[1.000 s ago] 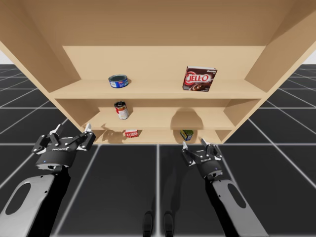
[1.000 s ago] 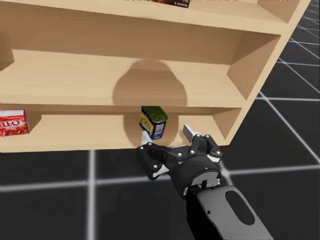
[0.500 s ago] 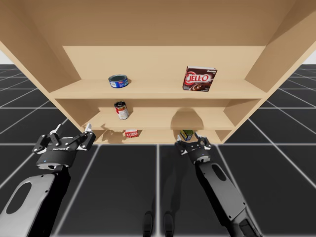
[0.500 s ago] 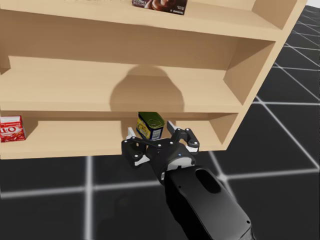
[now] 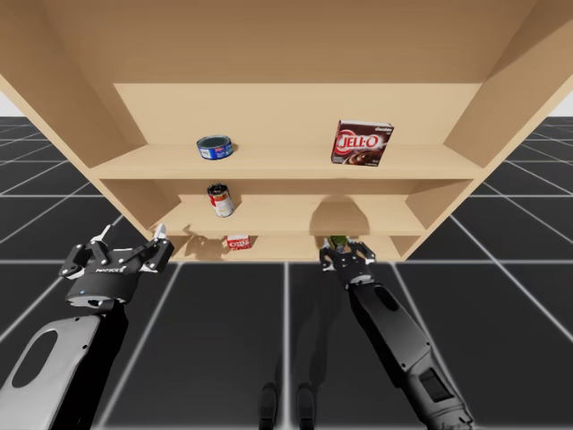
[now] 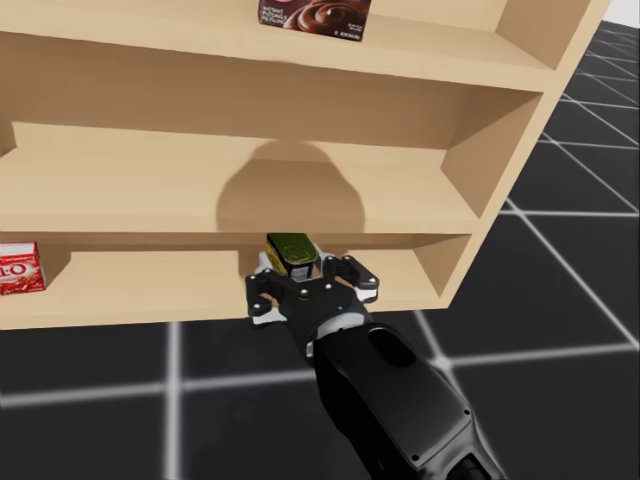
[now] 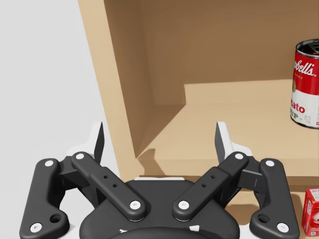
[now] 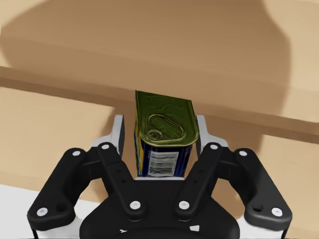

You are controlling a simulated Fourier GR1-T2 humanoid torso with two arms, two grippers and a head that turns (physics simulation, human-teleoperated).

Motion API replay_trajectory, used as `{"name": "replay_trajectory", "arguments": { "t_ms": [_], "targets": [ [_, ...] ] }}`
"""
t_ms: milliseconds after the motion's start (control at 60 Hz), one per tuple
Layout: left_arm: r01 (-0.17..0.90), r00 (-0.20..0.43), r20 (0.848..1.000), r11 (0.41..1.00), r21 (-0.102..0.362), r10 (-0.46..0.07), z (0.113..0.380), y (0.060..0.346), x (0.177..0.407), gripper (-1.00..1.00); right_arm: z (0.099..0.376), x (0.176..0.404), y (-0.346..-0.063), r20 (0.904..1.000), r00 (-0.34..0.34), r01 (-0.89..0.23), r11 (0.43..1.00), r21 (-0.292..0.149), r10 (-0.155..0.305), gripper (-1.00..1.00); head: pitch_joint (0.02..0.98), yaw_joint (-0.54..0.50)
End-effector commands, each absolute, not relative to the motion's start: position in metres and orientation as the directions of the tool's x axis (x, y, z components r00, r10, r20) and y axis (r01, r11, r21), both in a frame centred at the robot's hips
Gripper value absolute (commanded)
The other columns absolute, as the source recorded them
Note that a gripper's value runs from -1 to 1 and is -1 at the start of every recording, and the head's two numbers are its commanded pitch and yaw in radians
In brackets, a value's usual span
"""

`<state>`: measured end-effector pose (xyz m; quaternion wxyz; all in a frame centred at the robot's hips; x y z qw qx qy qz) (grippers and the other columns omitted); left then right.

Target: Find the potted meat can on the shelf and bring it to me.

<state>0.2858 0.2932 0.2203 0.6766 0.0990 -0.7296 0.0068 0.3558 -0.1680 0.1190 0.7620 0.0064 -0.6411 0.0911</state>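
Right wrist view: blue potted meat can (image 8: 163, 149), olive-gold pull-tab lid, between right gripper's (image 8: 160, 132) fingers (image 8: 118, 130); grip cannot be told.

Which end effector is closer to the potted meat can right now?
Right. My right end effector is at the potted meat can on the bottom shelf; my left end effector hangs apart, at the shelf's other end.
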Motion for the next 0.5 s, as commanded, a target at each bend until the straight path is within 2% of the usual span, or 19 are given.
{"name": "replay_trajectory", "arguments": {
  "t_ms": [17,50,117,233,350,450,500],
  "targets": [
    [-0.154,-0.065,0.989,0.98,0.125,-0.137,0.22,0.293,0.286,-1.0,0.113,0.355,-0.168,0.9787,0.144,-0.145,0.982,-0.125,0.146,0.78,0.702,-0.29],
    [-0.157,-0.066,0.988,0.979,0.129,-0.141,0.22,0.293,0.286,-1.0,0.112,0.354,-0.169,0.9787,0.142,-0.144,0.981,-0.128,0.149,0.95,0.702,-0.29],
    [-0.16,-0.068,0.987,0.978,0.132,-0.144,0.22,0.293,0.286,-1.0,0.113,0.351,-0.172,0.9788,0.137,-0.134,0.982,-0.134,0.152,0.99,0.701,-0.3],
    [-0.161,-0.068,0.987,0.978,0.13,-0.142,0.22,0.293,0.286,-1.0,0.122,0.342,-0.177,0.9797,0.11,-0.116,0.981,-0.155,0.168,1.0,0.698,-0.3],
    [-0.163,-0.069,0.988,0.978,0.127,-0.139,0.221,0.293,0.286,-1.0,0.135,0.324,-0.184,0.981,0.068,-0.099,0.98,-0.174,0.181,1.0,0.694,-0.3],
    [-0.163,-0.069,0.988,0.978,0.127,-0.14,0.22,0.293,0.286,-1.0,0.144,0.307,-0.189,0.9787,0.032,-0.082,0.976,-0.2,0.203,1.0,0.692,-0.3],
    [-0.163,-0.069,0.988,0.979,0.127,-0.139,0.22,0.294,0.286,-1.0,0.147,0.294,-0.192,0.9744,0.005,-0.073,0.972,-0.224,0.225,1.0,0.692,-0.3]
  ]
}}
